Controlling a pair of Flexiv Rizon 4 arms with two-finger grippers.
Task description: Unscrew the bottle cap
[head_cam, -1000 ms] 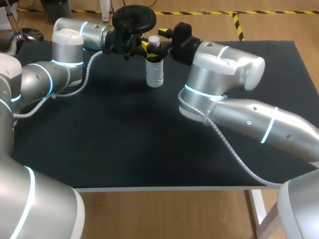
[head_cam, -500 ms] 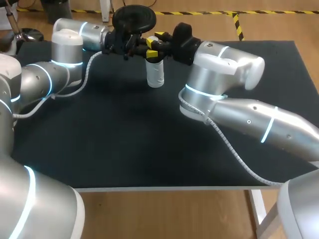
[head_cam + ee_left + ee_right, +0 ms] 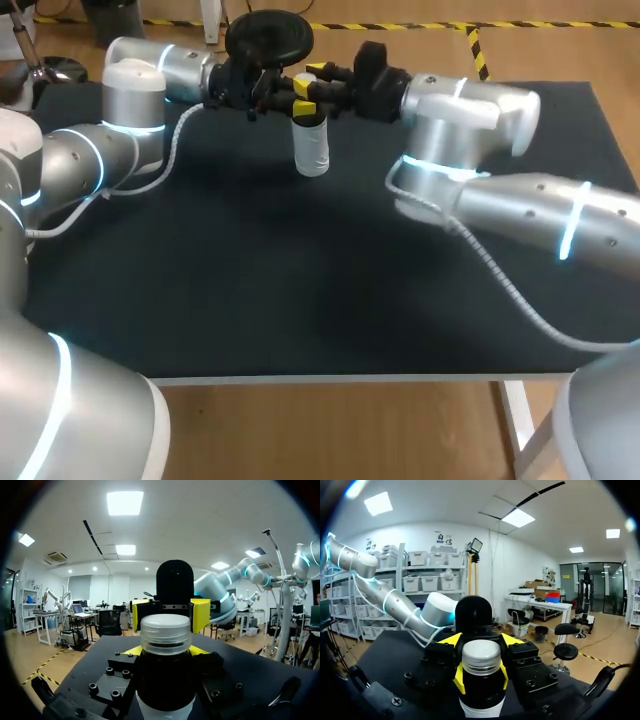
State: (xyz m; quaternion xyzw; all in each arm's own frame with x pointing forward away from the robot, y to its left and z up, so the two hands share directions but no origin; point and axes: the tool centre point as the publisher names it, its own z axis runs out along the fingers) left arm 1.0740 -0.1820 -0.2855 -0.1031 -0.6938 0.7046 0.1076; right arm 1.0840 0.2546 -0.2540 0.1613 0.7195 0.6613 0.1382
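Observation:
A small bottle (image 3: 311,148) with a pale body stands upright near the table's far edge. My left gripper (image 3: 283,97) comes in from the left and is shut on the bottle's dark upper part (image 3: 166,680), just under the cap (image 3: 166,631). My right gripper (image 3: 306,92) comes in from the right; its yellow fingertips (image 3: 458,677) press both sides of the whitish cap (image 3: 481,655), so it is shut on the cap. The two grippers face each other across the bottle. In the head view the cap is partly hidden by the yellow fingers.
The black table top (image 3: 300,290) stretches from the bottle toward its front edge (image 3: 330,377). My right arm's forearm and elbow (image 3: 470,110) hang over the far right part, and my left arm (image 3: 130,110) lies over the far left.
The right gripper's fingers have closed from wide open onto the cap. Since then the right arm's elbow has swung to the right with the wrist still at the cap. The left arm and bottle have kept still.

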